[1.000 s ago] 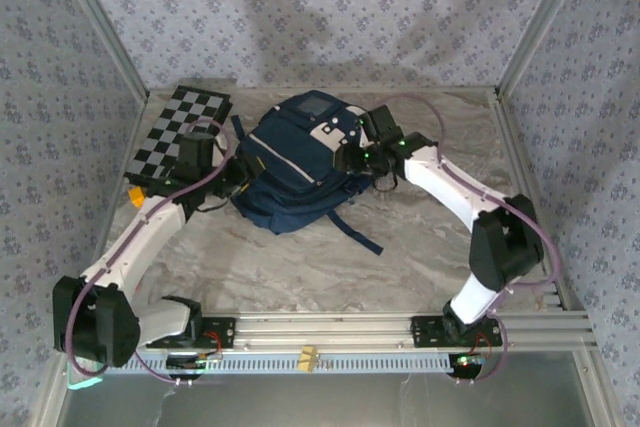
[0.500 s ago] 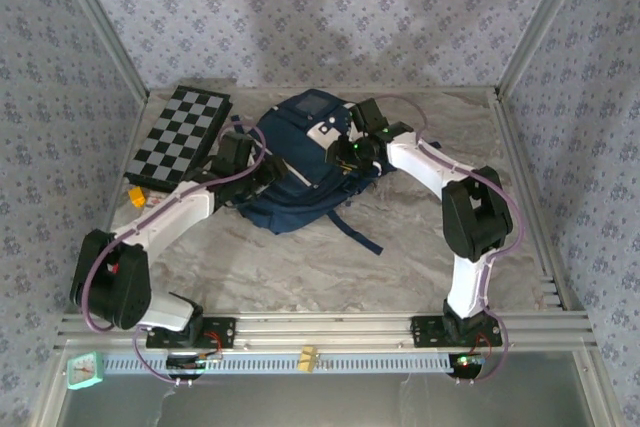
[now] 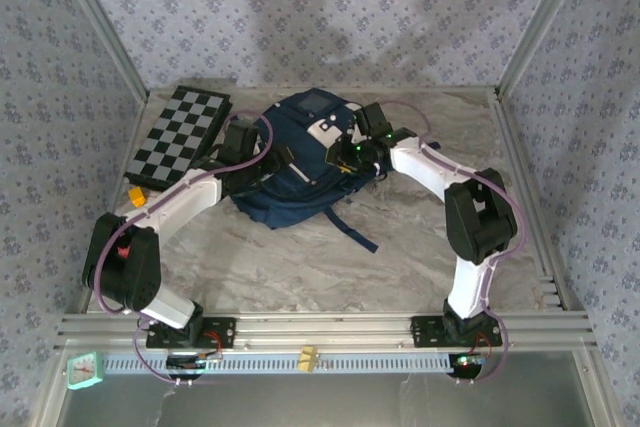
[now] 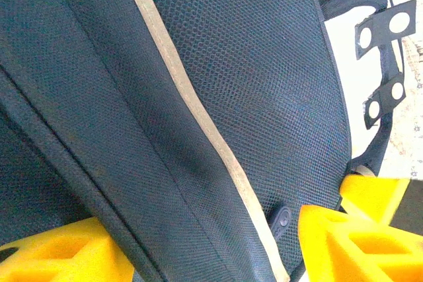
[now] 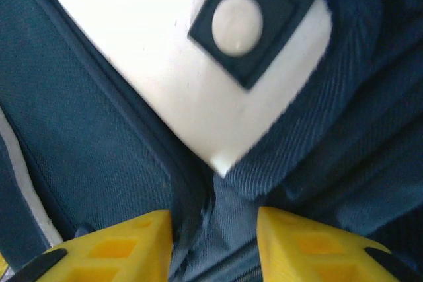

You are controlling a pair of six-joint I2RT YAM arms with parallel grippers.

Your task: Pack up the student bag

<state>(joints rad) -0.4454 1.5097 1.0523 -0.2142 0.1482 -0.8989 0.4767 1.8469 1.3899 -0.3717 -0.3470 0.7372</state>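
Both grippers at the student bag [image 3: 290,182], flat on the surface [image 3: 300,267]. Not yet pinched by the right gripper [image 5: 215,236] at bunched fabric beside the white patch [image 5: 165,64]; straddled by the left gripper [image 4: 211,242], clamped or loose unclear. Soft, slumping, bulky: probably best taken at the straps [image 3: 352,234].

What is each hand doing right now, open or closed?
Left hand: open, fingers apart against the student bag.
Right hand: part open at a fold of the student bag.
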